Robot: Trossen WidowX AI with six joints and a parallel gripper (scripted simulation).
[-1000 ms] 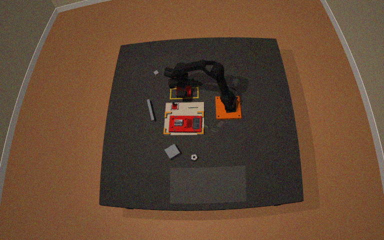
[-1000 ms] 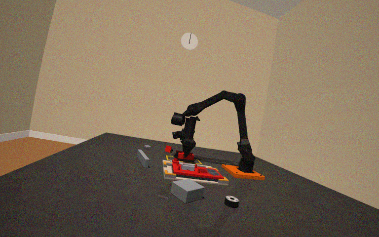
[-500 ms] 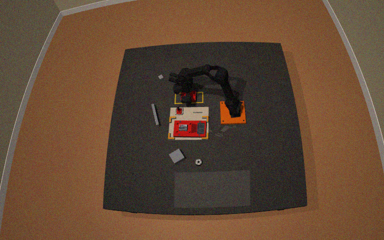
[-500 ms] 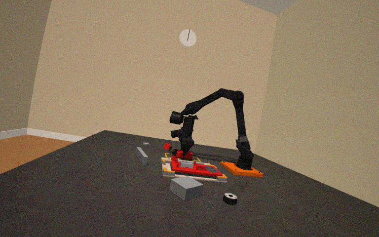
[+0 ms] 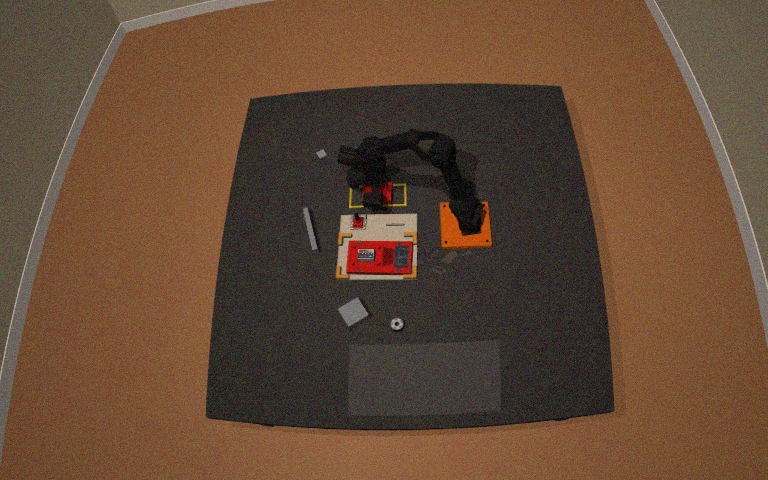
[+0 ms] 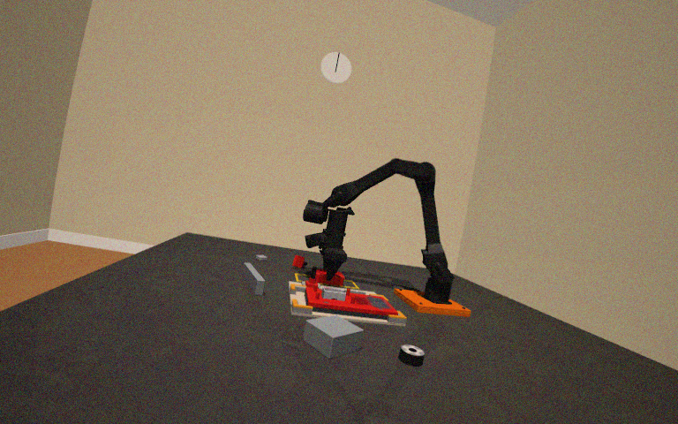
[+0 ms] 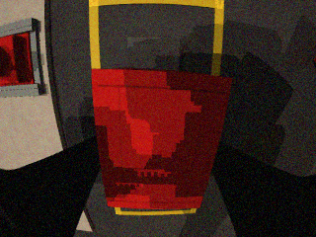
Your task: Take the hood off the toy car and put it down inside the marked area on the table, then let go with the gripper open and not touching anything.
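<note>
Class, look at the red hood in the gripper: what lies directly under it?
Under the red hood held by the gripper lies dark table inside the yellow marked area. The outline's far end and part of its near edge show; its middle and most side lines are covered by the hood.
</note>
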